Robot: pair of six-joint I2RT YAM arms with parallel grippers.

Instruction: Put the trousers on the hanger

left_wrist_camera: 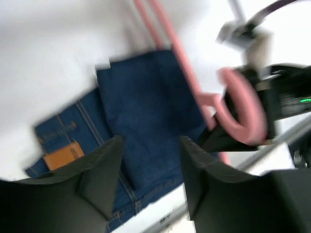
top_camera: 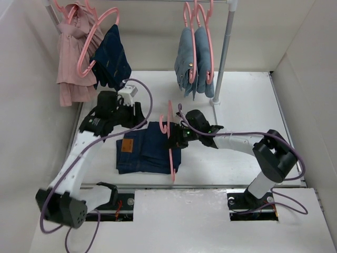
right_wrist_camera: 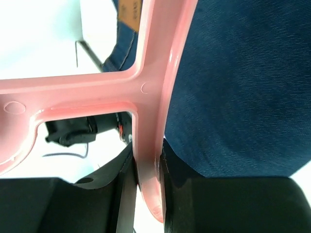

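Much done: my right hand (right_wrist_camera: 148, 167) clenched on hanger (top_camera: 172, 158), left hand (left_wrist_camera: 150, 143) released above trousers (top_camera: 142, 153), folded on tabletop (top_camera: 247, 105), over the hanger's bar.

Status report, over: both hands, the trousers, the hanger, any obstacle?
Right hand shut on hanger. Left hand open above trousers. Trousers folded on table, over the hanger's bar. Nothing in the way.
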